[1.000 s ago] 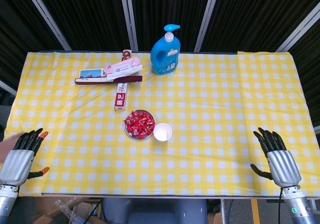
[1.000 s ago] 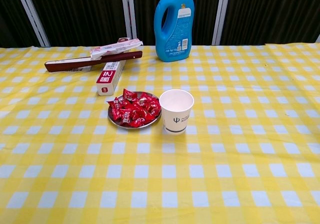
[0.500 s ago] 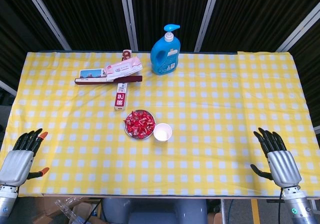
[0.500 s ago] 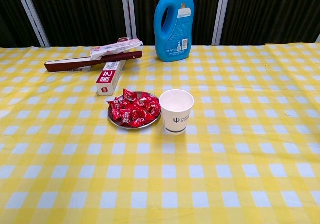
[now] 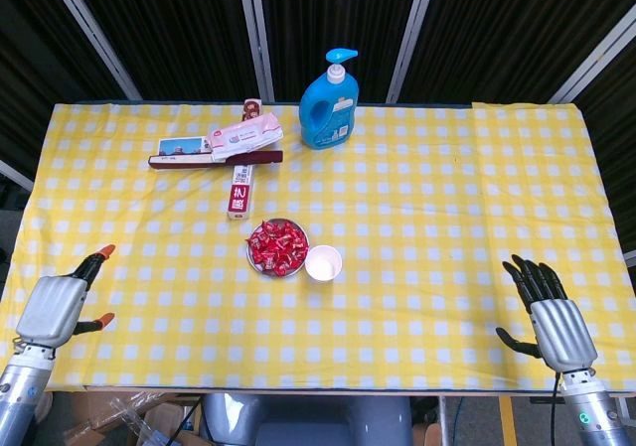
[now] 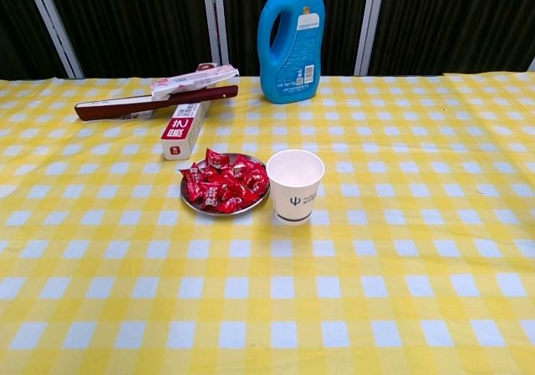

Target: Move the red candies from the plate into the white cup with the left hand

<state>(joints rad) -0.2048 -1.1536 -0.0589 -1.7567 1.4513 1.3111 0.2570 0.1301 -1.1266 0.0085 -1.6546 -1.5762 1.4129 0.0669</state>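
The upright white paper cup (image 6: 294, 184), mouth up, touches the round metal plate (image 6: 219, 209) of red wrapped candies (image 6: 224, 185); both hands hold nothing. The left hand (image 5: 58, 305) is moving and the right hand (image 5: 552, 315) rests, both released, fingers apart.

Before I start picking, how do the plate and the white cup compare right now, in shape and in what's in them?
The plate is a low, shallow metal dish, while the white cup stands taller, with paper walls and a dark logo. The plate is piled with red candies; the white cup looks empty in both views. The plate sits left of the cup in both views. Both stand upright, close together on the yellow checked cloth.

Red candies (image 6: 224, 186) heaped on plate (image 6: 251, 207), white cup (image 6: 294, 184) touching it.
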